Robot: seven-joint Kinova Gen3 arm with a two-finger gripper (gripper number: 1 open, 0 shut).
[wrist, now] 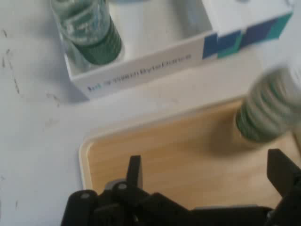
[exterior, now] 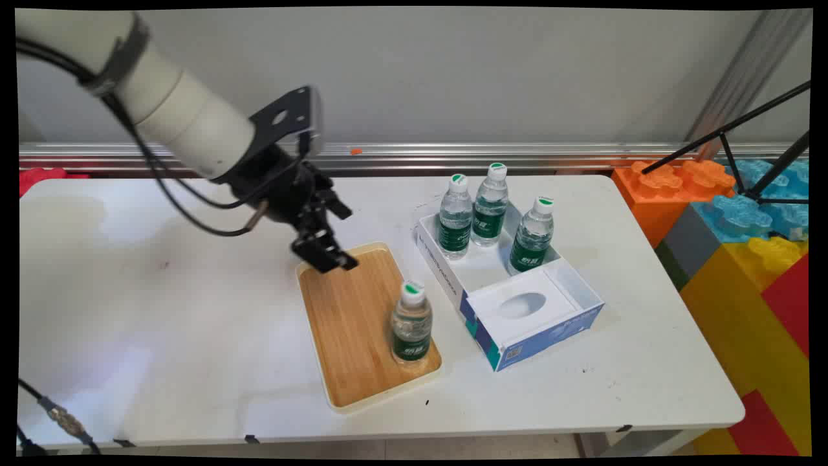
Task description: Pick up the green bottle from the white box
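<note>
Table (exterior: 162, 323): white, bearing all items listed.

Gripper (exterior: 323, 243): black, two fingers spread apart, empty, hanging over the far left corner of the tray.

Tray (exterior: 352, 323): wooden floor, cream rim. Contents: one water bottle (exterior: 411, 321), upright, green label, white cap, near the tray's near right corner, well apart from the gripper.

Box (exterior: 517, 323): white and blue cardboard, just right of the tray. Contents: three bottles (exterior: 490, 206), upright, in its far compartment; near part covered by a white insert with an oval opening.
</note>
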